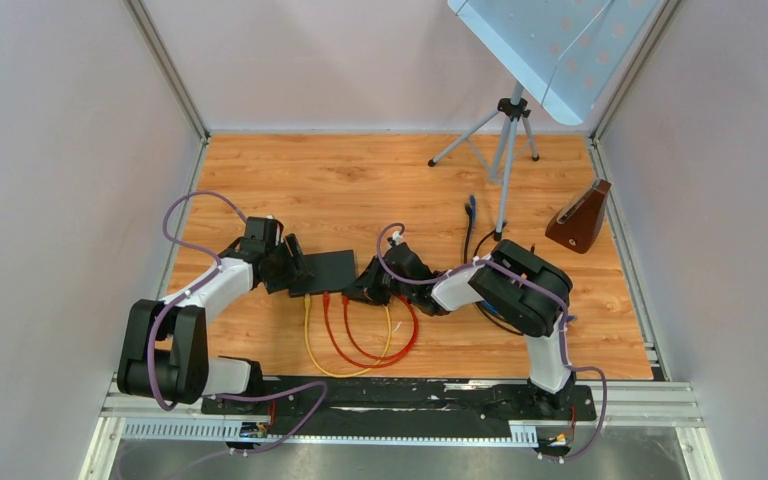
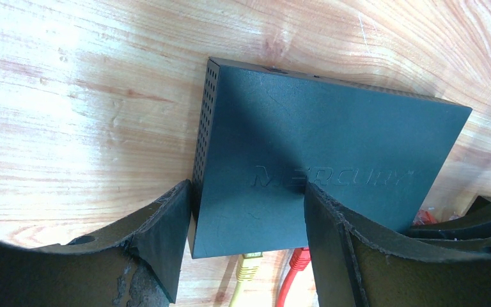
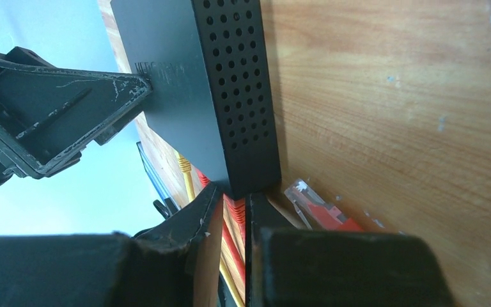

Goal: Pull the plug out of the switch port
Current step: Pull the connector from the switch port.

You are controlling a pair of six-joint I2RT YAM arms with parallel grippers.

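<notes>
My right claw [image 3: 234, 192] is pressed almost together, pinching a red plug [image 3: 233, 211] at the port face of the Mercury switch [image 2: 332, 134], straight ahead of its tips. My left claw [image 2: 246, 192] is spread, with one finger on the switch's top and the other beside its side wall, bracing it. I judge the plug not yet out: the grip is made and the pull is left. A loose red plug [image 3: 323, 210] lies just right of the right claw. A yellow plug [image 2: 249, 265] sits in the switch, seen between the left claw's fingers.

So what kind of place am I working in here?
Most likely a lab robot cell: plain white walls enclose the wood-grain table, a light panel stands on a tripod, and aluminium rails run along the near edge.
</notes>
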